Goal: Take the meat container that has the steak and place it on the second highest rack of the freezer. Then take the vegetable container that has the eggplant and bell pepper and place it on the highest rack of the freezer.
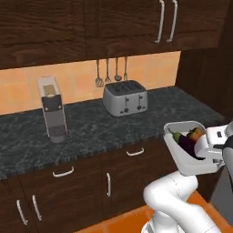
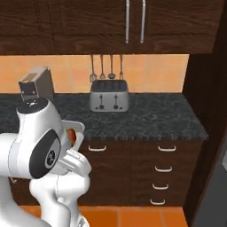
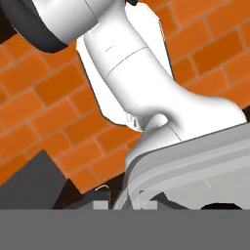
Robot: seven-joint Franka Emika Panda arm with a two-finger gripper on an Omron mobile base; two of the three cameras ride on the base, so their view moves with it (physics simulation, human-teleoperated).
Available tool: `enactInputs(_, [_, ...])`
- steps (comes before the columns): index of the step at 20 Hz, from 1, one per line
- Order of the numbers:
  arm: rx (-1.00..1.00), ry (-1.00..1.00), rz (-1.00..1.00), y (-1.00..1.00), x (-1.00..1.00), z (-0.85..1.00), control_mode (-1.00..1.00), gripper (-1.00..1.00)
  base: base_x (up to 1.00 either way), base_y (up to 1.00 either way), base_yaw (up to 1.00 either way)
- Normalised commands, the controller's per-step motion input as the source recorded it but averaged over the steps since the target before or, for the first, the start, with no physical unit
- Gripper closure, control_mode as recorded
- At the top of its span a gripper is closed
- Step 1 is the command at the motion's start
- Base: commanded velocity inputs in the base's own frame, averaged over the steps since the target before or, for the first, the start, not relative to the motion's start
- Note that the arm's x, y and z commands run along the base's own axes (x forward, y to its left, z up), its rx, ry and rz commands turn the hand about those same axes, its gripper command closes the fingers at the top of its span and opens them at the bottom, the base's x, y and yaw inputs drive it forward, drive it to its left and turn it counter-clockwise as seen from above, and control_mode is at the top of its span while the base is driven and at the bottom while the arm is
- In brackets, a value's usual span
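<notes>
I have the gripper (image 1: 210, 152) pinching the vegetable container (image 1: 184, 157) by its rim, tilted but carrying the eggplant (image 1: 186, 143) and bell pepper (image 1: 196, 133) toward the freezer

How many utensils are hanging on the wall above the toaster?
4. They hang in a row on the tan wall just above the toaster: first, second, third, and fourth, left to right. None appears hidden.

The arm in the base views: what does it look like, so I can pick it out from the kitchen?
The arm is glossy white, built of thick rounded segments. One large joint shows a dark grey oval panel with a small white mark, and its round end cap is white with tiny dark markings. The hand is a boxy white block with small dark marks. No loose cables are visible.
</notes>
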Motion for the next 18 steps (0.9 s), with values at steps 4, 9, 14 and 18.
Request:
enactInputs(4, [0.0, 0.0, 0.0, 0.0, 0.0, 0.0, 1.0, 1.0, 0.0, 0.01, -1.0])
enactInputs(9, [0.0, 0.0, 0.0, 0.0, 0.0, 0.0, 1.0, 1.0, 0.0, 0.0, -0.99])
enactInputs(14, [0.0, 0.0, 0.0, 0.0, 0.0, 0.0, 1.0, 1.0, 0.0, 0.0, -0.96])
enactInputs(18, [0.0, 0.0, 0.0, 0.0, 0.0, 0.0, 1.0, 1.0, 0.0, 0.0, -0.95])
